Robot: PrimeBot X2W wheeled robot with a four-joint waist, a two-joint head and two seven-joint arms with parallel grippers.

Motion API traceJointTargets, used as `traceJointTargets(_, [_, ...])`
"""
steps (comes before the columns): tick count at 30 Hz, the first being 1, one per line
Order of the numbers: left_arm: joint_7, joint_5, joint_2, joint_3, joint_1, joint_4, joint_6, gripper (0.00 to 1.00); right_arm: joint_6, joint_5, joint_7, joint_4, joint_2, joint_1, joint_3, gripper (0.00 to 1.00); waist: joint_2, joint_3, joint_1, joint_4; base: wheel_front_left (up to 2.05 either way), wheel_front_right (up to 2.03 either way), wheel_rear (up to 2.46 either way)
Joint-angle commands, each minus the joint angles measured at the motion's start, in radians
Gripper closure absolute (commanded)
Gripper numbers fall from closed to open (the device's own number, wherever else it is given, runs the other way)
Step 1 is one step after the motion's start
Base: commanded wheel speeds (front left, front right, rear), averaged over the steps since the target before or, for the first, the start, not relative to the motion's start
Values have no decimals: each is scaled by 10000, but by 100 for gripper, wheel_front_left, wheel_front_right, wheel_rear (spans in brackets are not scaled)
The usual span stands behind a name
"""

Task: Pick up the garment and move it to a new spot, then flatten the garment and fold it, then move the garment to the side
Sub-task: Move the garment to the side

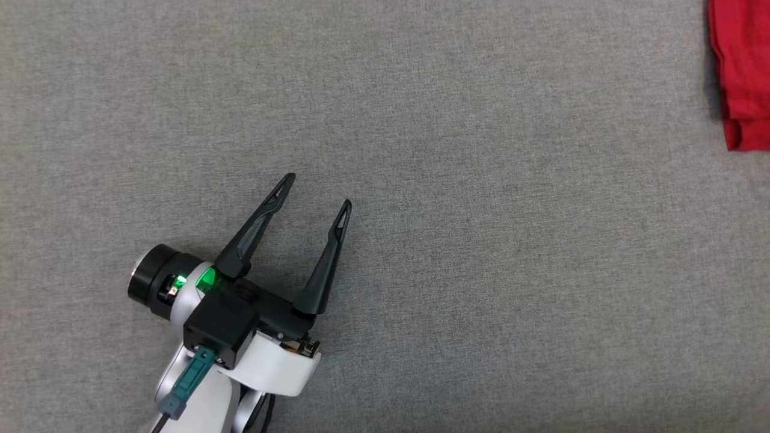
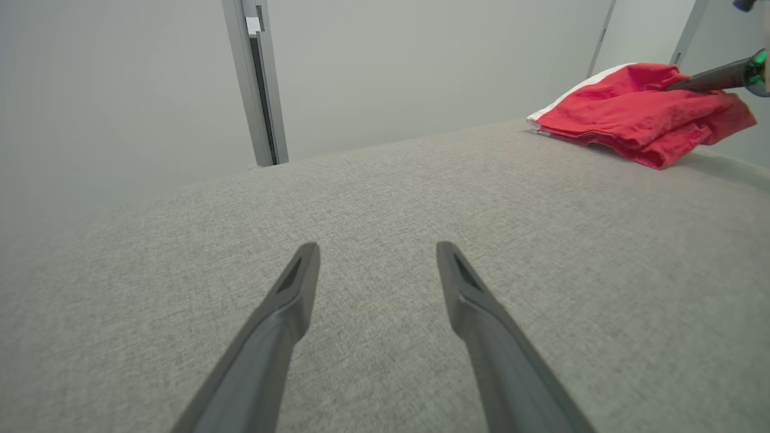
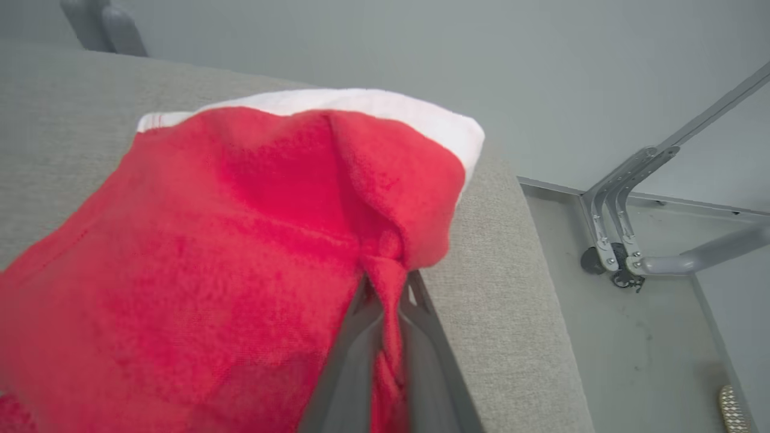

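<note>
Garment (image 1: 743, 72): red with a white band, bunched at the upper right edge of the head view, lying on the desk near its rim.
Desk (image 1: 481, 270): grey cloth top, spanning the whole head view.
Left gripper (image 1: 317, 191): lower left of the head view, fingers spread wide with nothing between them, well apart from the garment.
Right gripper (image 3: 390, 282): bottom centre of its wrist view, fingers pinched narrow on a gathered red fold of the garment.
Floor (image 3: 631, 337): grey, lower right of the right wrist view, with a metal frame (image 3: 607, 222) standing on it.
</note>
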Motion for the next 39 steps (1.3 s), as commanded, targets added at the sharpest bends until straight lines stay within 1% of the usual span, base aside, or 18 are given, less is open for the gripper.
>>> traceJointTargets(1, [3,54,91,13,-139,-20,-36,0,-7,-367,-158,171,57,-277,10,100,0,253,0,-173,0,0,0])
traceJointTargets(8, [16,127,302,-27,-163,-42,-65,0,-8,-3256,-775,1546,518,-1540,-157,100,0,516,0,-224,0,0,0])
traceJointTargets(10, [18,117,324,-46,-171,-23,-67,0,-8,-3950,-998,1986,741,-1821,-404,67,0,540,0,-192,0,0,0])
traceJointTargets(11, [23,108,329,-51,-183,-14,-70,0,-8,-4401,-1206,2185,799,-1970,-593,36,0,550,0,-173,0,0,0])
traceJointTargets(12, [30,102,326,-60,-200,-4,-74,0,-10,-4824,-1490,2374,890,-2148,-872,0,0,556,0,-149,0,0,0])
traceJointTargets(18, [27,52,201,-109,-181,74,-53,0,-13,-7220,-2588,3132,1827,-2357,-2303,0,0,263,0,-14,0,0,0])
traceJointTargets(20, [14,8,129,-117,-109,66,-27,0,-13,-7899,-2964,3064,2383,-2150,-2723,0,0,22,0,23,0,0,0])
traceJointTargets(22, [3,-76,33,-93,-18,89,6,0,-13,-8213,-3381,2904,3066,-1818,-3117,0,0,-295,0,47,0,0,0])
traceJointTargets(23, [3,-76,33,-93,-18,89,6,0,-13,-8213,-3381,2904,3066,-1818,-3117,0,0,-295,0,47,0,0,0])
traceJointTargets(24, [1,-113,-27,-74,35,123,27,0,-13,-8273,-3575,2801,3430,-1608,-3156,0,0,-492,0,68,0,0,0])
traceJointTargets(25, [3,-220,-153,-43,148,233,96,0,-13,-8308,-3853,2552,4066,-1127,-3011,0,0,-906,0,128,0,0,0])
traceJointTargets(26, [3,-284,-216,-5,230,278,124,0,-13,-8137,-3959,2424,4406,-852,-2794,0,0,-1114,0,169,0,0,0])
traceJointTargets(27, [1,-381,-268,56,319,365,192,0,-15,-7937,-4029,2286,4660,-601,-2768,0,0,-1352,0,216,0,0,0])
traceJointTargets(28, [1,-381,-268,56,319,365,192,0,-15,-7937,-4029,2286,4660,-601,-2768,0,0,-1352,0,216,0,0,0])
traceJointTargets(30, [3,-625,-377,252,538,636,339,0,-13,-7632,-4102,1985,5162,78,-2432,0,0,-1800,0,314,0,0,0])
traceJointTargets(33, [1,-1034,-513,641,818,1225,581,0,-13,-6988,-4116,957,5904,1135,-2189,0,0,-2466,0,483,0,0,0])
traceJointTargets(36, [1,-1243,-579,980,1043,1665,764,0,-13,-6605,-4112,-272,6554,2430,-2244,0,0,-3131,0,676,0,0,0])
traceJointTargets(39, [3,-1543,-607,1337,1373,1857,924,0,-13,-6519,-4116,-1453,7224,3670,-2419,0,0,-3799,0,869,0,0,0])
